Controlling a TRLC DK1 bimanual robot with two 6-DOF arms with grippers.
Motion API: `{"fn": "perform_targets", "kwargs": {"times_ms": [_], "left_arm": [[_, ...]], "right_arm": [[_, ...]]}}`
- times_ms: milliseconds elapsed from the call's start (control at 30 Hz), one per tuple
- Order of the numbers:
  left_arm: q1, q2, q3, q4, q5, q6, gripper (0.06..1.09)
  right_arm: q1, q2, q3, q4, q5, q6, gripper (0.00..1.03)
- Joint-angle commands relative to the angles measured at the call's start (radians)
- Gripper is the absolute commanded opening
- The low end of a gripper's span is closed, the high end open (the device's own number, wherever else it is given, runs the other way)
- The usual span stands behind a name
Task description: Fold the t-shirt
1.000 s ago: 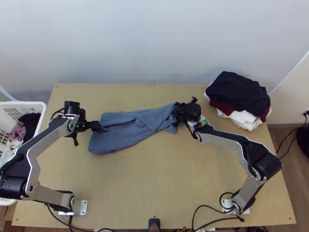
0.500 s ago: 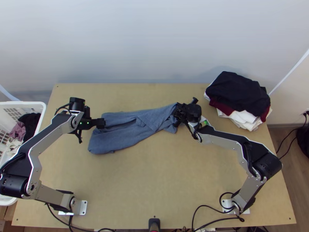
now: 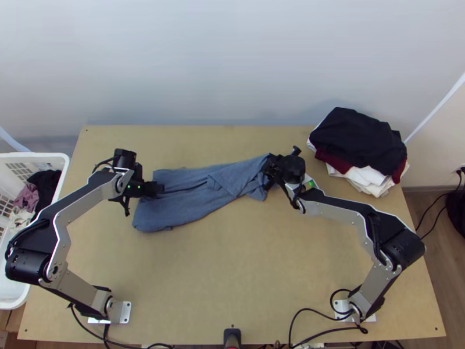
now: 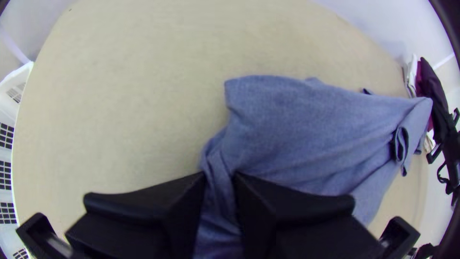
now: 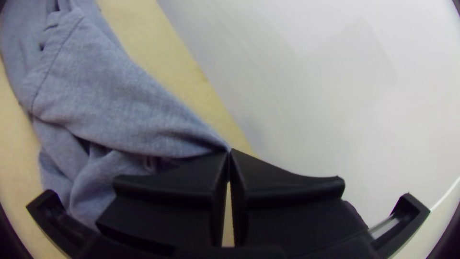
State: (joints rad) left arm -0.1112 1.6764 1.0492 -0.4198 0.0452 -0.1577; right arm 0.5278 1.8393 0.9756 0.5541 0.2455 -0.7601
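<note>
toward the bench point(image 3: 232, 279)'s far left corner my left gripper point(image 3: 158, 188) narrowly straddles bunched t-shirt point(image 3: 180, 212), gripped or not i can't tell; my right gripper point(image 3: 269, 173), closed, pinches its other end.

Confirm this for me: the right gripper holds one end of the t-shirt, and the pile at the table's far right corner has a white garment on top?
Not quite: in the top view, the garment on top of the pile is dark, not white. The right gripper does hold one end of the t-shirt.

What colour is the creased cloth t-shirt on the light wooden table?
The t-shirt is greyish blue, seen best in the top view.
</note>
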Motion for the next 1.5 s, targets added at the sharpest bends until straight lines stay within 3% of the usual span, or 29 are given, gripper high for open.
{"fn": "perform_targets", "kwargs": {"times_ms": [0, 567, 1067, 1233, 1467], "left_arm": [[0.013, -0.01, -0.04, 0.033, 0.007, -0.009, 0.1], [0.127, -0.175, 0.227, -0.045, -0.002, -0.026, 0.1], [0.212, -0.268, 0.687, -0.292, -0.005, -0.028, 0.1], [0.208, -0.36, 0.629, -0.363, -0.005, -0.023, 0.1], [0.122, -0.497, 0.279, -0.37, 0.001, -0.002, 0.1]], "right_arm": [[-0.018, -0.025, 0.025, 0.021, 0.026, 0.031, 0.03], [0.026, -0.199, 0.179, -0.005, 0.109, 0.087, 0.03], [0.182, -0.425, 0.313, -0.033, 0.179, 0.081, 0.03], [0.221, -0.54, 0.298, -0.125, 0.219, 0.091, 0.03], [0.251, -0.658, 0.08, -0.184, 0.219, 0.09, 0.03]]}}
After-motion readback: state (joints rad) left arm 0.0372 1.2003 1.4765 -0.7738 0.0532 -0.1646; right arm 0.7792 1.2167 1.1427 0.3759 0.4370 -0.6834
